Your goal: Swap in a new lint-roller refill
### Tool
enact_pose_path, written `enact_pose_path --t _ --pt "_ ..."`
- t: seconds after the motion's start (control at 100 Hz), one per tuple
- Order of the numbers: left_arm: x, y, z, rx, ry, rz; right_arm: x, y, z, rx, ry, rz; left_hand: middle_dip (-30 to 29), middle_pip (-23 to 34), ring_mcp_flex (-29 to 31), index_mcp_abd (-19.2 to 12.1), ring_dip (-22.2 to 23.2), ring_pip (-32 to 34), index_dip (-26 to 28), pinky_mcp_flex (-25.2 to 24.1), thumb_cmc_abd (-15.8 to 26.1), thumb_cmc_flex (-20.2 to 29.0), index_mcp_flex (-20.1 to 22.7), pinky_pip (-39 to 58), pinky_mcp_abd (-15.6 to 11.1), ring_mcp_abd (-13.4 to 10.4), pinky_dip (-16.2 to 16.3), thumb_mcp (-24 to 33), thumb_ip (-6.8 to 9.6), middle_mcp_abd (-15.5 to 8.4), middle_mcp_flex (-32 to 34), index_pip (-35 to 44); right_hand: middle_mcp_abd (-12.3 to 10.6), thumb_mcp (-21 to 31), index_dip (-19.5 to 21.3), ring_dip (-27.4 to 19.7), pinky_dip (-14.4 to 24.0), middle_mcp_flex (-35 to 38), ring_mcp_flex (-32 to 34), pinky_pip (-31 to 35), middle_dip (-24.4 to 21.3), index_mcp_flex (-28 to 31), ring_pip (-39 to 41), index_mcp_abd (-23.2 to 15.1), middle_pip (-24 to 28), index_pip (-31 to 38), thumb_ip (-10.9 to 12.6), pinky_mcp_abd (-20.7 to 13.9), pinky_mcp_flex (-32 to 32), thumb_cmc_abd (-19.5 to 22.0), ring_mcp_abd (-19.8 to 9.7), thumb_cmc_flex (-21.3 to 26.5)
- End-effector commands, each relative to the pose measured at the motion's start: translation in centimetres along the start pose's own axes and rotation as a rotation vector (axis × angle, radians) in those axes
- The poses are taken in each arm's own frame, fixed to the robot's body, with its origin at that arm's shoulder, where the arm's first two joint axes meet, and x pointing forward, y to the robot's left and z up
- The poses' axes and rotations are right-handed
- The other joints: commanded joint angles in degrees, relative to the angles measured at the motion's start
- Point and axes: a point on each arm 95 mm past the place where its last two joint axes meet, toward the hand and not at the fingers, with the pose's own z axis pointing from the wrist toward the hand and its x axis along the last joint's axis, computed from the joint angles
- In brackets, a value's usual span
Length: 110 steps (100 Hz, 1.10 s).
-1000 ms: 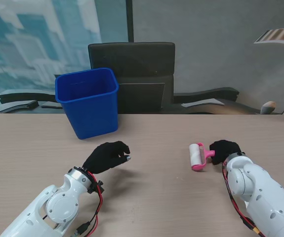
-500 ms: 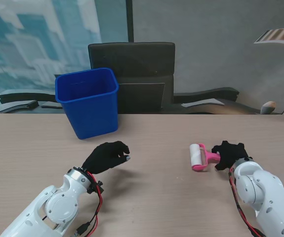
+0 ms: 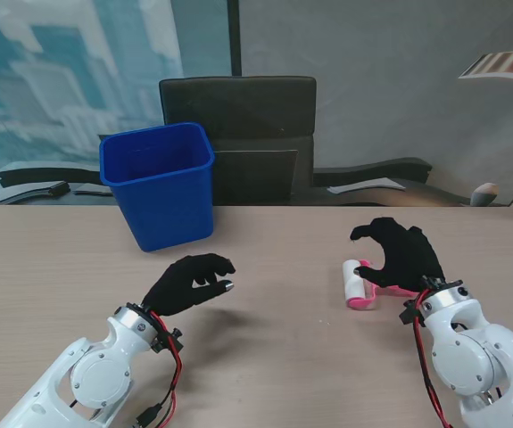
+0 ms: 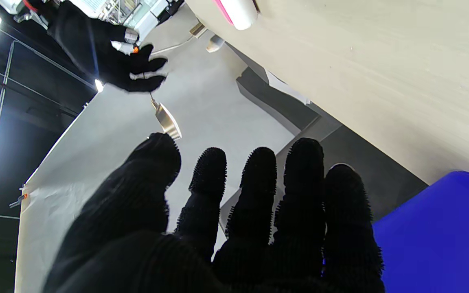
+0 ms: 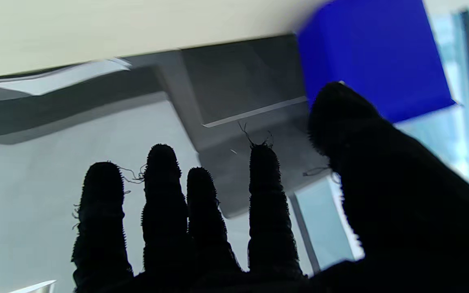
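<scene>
A pink lint roller (image 3: 358,283) with a white roll lies flat on the table at the right. Its handle runs under my right hand (image 3: 401,255). That black-gloved hand hovers over the handle with its fingers spread and holds nothing. My left hand (image 3: 190,280) floats above the table at the left centre, fingers loosely curled and apart, with nothing in it. The left wrist view catches the white roll end (image 4: 240,11) and my right hand (image 4: 108,53) beyond it. In the right wrist view my fingers (image 5: 204,211) and the bin show.
A blue plastic bin (image 3: 160,183) stands on the table at the far left, a little beyond my left hand. A black office chair (image 3: 240,134) sits behind the table's far edge. The wooden table (image 3: 283,357) spans the whole view.
My right hand has opened its fingers wider and risen above the pink handle. The roller stays on the table. My left hand has barely shifted.
</scene>
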Motion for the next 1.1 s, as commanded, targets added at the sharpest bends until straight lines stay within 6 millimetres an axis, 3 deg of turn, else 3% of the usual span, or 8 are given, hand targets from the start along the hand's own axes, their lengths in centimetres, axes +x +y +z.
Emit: enact_pose_path --t 0.0,0.16,0.34,0.66,1.09 --pt "0.1 0.1 -0.1 -0.01 0.003 -0.006 2.3 0.2 0.2 0.002 0.047 0.047 -4.0 -3.9 -3.9 1.4 -3.0 -5.2 -2.2 -2.8 2.6 -2.0 -2.3 -3.7 -1.2 -1.3 -0.8 0.8 0.05 0.4 -4.3 -6.5 0.3 -0.8 -0.3 0.5 0.6 -0.5 1.8 1.0 -0.3 0.3 1.1 -0.4 -0.4 0.2 2.5 -5.4 0.3 2.2 -2.1 -0.9" --pt "0.2 0.3 -0.2 -0.021 0.009 -0.026 5.4 -0.1 0.7 -0.021 0.124 0.2 -8.7 -10.6 -13.7 1.4 -8.1 -15.6 -6.2 -9.2 0.7 -3.9 -9.9 -15.7 -0.6 -2.6 -3.1 0.7 -0.05 1.2 -14.9 -17.6 -0.2 -1.6 -0.4 0.1 0.4 2.4 3.6 1.1 -0.3 0.9 0.4 -0.3 -0.5 0.3 2.7 -5.8 1.3 3.0 -2.3 -0.7" --pt "0.1 0.4 -0.4 -0.007 0.005 -0.007 7.6 -2.2 1.8 0.025 0.169 0.296 -10.5 -13.0 -18.4 2.2 -10.8 -20.1 -7.3 -11.5 -0.3 -5.6 -12.9 -21.4 -1.2 -2.3 -3.3 1.1 -0.38 2.8 -20.6 -22.1 -0.5 -2.1 -0.5 -0.1 0.1 3.7 4.8 1.1 -0.4 0.8 -0.1 -0.4 -0.9 0.2 2.7 -5.9 2.1 4.2 -2.6 -0.8" --pt "0.0 0.3 -0.9 0.039 -0.016 -0.002 8.0 -5.6 2.6 0.106 0.118 0.37 -9.7 -10.2 -16.1 2.9 -10.1 -17.4 -6.3 -10.4 -0.5 -5.6 -11.0 -20.6 -1.6 -2.5 -1.7 2.0 -0.54 1.8 -18.6 -21.3 -0.3 -1.3 -0.4 0.3 0.0 4.0 5.2 1.5 0.1 1.0 0.3 0.0 -0.4 0.5 3.0 -6.1 2.1 3.5 -2.6 0.6" --pt "-0.3 0.6 -0.7 0.007 -0.035 0.002 8.0 -6.1 2.9 0.111 0.125 0.382 -9.2 -9.8 -15.5 2.8 -9.2 -16.1 -5.6 -10.4 -0.8 -5.4 -10.3 -19.6 -1.6 -2.1 -1.2 2.4 -0.57 2.1 -18.0 -20.3 -0.4 -0.8 -0.3 0.4 -0.2 4.1 5.2 1.7 0.4 0.9 0.5 0.0 -0.1 0.7 2.9 -6.0 2.0 3.8 -2.6 0.5"
